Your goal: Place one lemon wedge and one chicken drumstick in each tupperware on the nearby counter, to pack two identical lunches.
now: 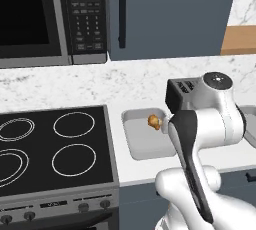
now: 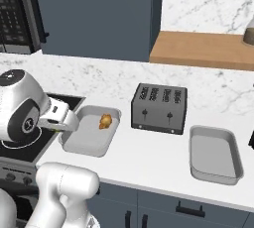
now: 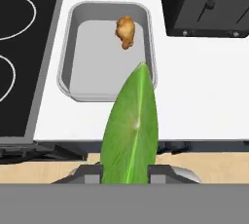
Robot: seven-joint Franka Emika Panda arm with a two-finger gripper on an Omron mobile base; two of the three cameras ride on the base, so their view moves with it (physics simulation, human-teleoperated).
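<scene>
Marbled counter bears a rounded grey tupperware (image 3: pixel 68 79) holding a lumpy drumstick (image 3: pixel 126 31).

On the table (image 2: pixel 149 157), one tupperware (image 2: pixel 89 140) lies between the stove (image 1: pixel 55 149) and the toaster (image 2: pixel 158 108), a chicken drumstick (image 2: pixel 105 121) in it; a second tupperware (image 2: pixel 214 172) lies right of the toaster.

Arm (image 1: pixel 210 124): glossy white rounded shells, bulbous at the joints. Dark grey-black band runs down the forearm link as a long curved strip. Round dark cap (image 1: pixel 218 79) on top of one joint, speckled with small pale dots. Hand block (image 1: pixel 181 95) white. Right base view: white hand housing with small dark squares on its side.
</scene>
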